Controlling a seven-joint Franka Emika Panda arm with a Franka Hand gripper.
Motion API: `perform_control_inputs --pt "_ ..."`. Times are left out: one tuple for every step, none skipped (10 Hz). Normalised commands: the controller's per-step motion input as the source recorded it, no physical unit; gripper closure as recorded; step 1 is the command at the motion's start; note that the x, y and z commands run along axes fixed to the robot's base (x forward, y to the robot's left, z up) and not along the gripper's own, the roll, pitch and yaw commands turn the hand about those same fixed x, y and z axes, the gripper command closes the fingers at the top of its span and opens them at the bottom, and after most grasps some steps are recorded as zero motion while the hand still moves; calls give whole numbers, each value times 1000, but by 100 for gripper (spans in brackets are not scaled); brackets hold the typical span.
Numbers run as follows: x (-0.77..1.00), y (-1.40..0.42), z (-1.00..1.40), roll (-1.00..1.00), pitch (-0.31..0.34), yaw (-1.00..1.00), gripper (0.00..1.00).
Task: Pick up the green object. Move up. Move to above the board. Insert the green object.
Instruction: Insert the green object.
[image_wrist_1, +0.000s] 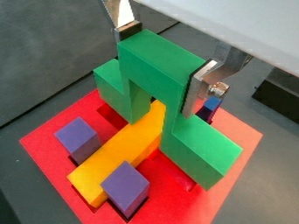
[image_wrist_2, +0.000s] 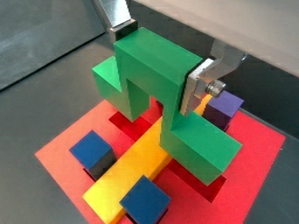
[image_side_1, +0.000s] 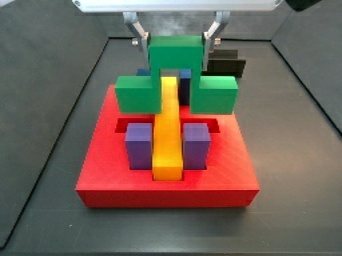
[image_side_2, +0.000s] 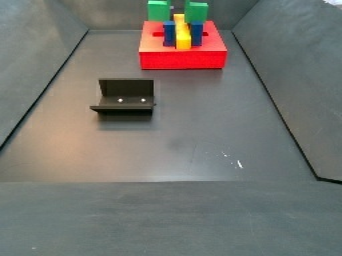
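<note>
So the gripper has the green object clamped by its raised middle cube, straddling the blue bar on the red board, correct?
Not quite: the bar it straddles is yellow, as a side view shows. The gripper does clamp the green object by its raised middle, over the red board.

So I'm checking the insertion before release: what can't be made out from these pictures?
- Whether the green object's legs sit fully in the board: both wrist views, its own body hides the slots.
- The black block: side view, partly behind the green object.
- The gripper: other side view, out of frame.
- The fixture's far side: hidden by its own wall.
</note>
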Motion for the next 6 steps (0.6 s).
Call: perform_control_inputs --pt "0 0 0 14 0 0 100" --pt "26 0 -123 44 0 120 100" --pt "63 14 -240 60 -6 197 100" --pt "66 57 -263 63 -11 223 100" --pt "0 29 -217 51 -4 203 100" --pt "0 0 -149 0 -4 117 100"
